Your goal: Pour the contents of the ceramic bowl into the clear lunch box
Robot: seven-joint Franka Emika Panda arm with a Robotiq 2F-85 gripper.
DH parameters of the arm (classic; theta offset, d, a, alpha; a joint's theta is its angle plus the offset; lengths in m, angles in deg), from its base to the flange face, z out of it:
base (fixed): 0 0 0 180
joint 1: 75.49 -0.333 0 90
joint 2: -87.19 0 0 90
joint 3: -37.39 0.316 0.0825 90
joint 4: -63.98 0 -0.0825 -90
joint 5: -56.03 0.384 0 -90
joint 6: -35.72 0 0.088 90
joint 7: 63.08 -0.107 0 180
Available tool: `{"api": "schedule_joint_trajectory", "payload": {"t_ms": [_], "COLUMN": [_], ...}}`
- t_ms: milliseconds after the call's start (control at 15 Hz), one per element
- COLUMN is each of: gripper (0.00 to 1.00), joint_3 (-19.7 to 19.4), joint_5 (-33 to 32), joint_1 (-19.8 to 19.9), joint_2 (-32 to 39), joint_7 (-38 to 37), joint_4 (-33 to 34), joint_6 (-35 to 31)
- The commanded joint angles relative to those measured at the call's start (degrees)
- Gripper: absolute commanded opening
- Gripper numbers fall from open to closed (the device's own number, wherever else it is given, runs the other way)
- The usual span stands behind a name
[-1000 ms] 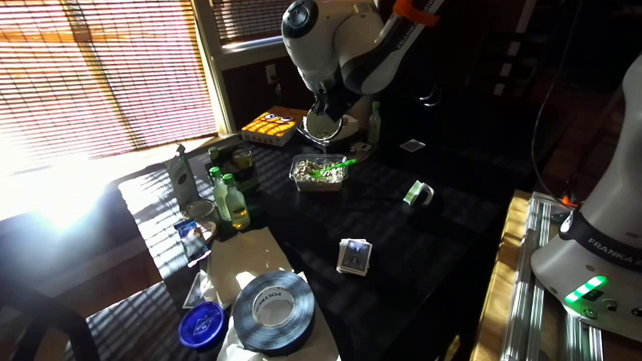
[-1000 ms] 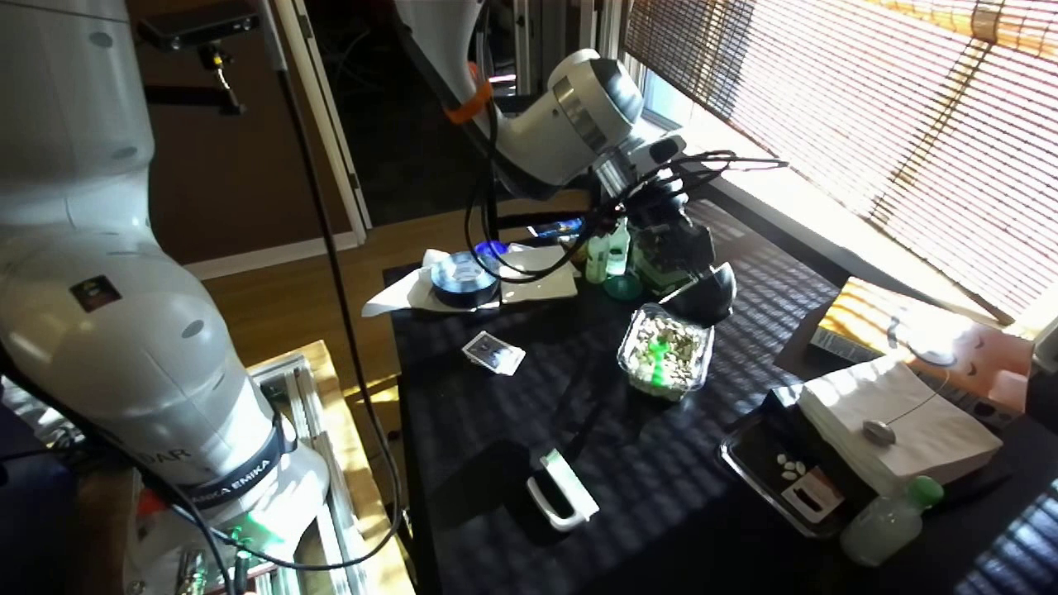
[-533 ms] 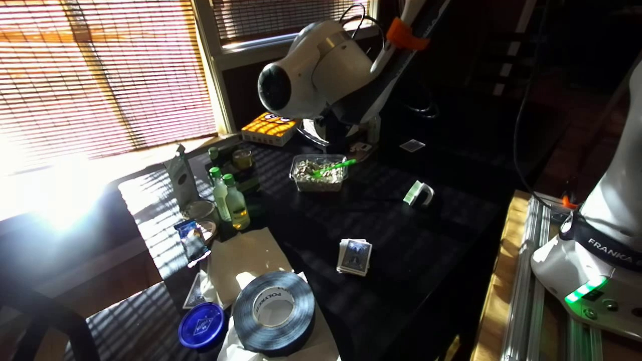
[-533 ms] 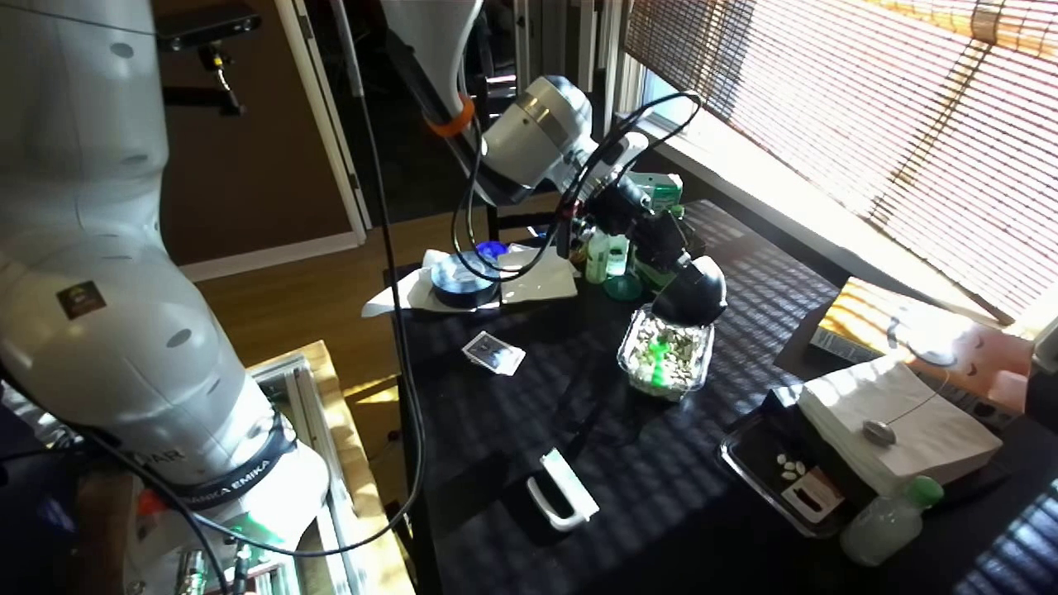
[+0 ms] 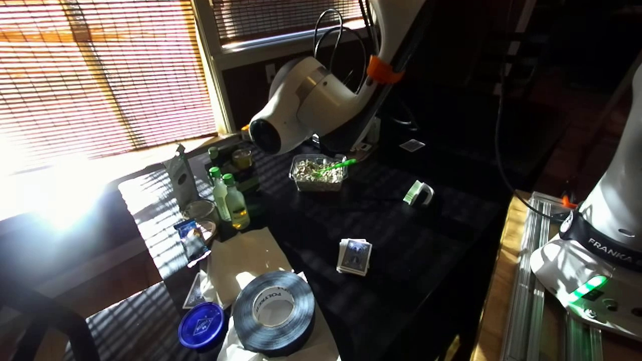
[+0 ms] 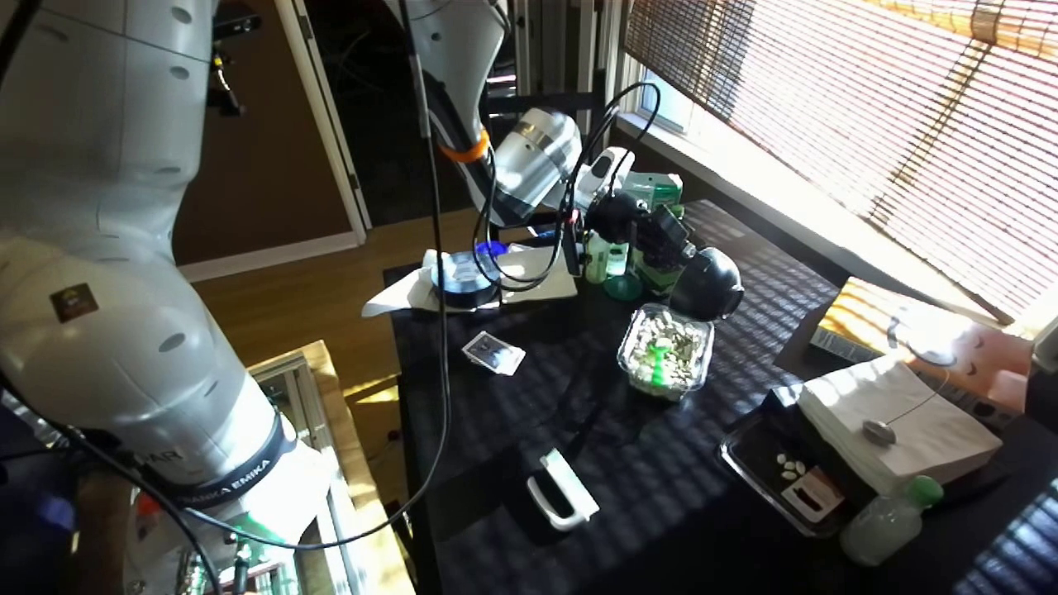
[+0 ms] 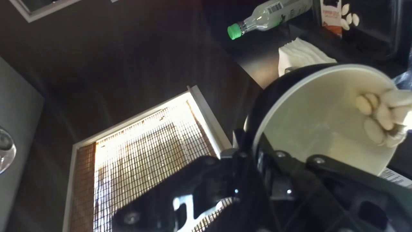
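As I survey the counter (image 6: 479,405) left to right, I log a card stack (image 6: 493,353), a brush (image 6: 570,483), then the clear lunch box (image 6: 668,393), filled, green utensil (image 6: 658,364) inside. My pincer (image 6: 688,250) is clamped on the ceramic bowl (image 6: 708,285), tilted at the lunch box's edge, contact unclear; the bowl holds seeds (image 7: 375,119).

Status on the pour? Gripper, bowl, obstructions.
Gripper shut on bowl. Tipped near box, pale pieces inside. Green utensil in box, probably no obstacle.
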Motion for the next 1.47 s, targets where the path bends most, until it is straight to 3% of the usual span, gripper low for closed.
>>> {"api": "schedule_joint_trajectory", "payload": {"t_ms": [0,333,467,600,1000,1400], "gripper": [0.02,0.02,0.02,0.02,0.02,0.02], "joint_3": [1.3,2.19,3.59,5.64,4.44,2.97], "joint_5": [-5.05,-7.03,-5.36,-1.27,4.97,19.82], "joint_1": [1.77,1.49,2.9,6.4,16.34,22.23], "joint_2": [5.27,8.6,8.3,5.98,0.69,-0.51], "joint_7": [-1.31,0.25,0.11,-0.56,2.72,7.32], "joint_4": [5.12,7.0,7.56,8.37,9.76,11.13], "joint_6": [5.43,13.95,13.28,7.64,-9.82,-26.07]}}
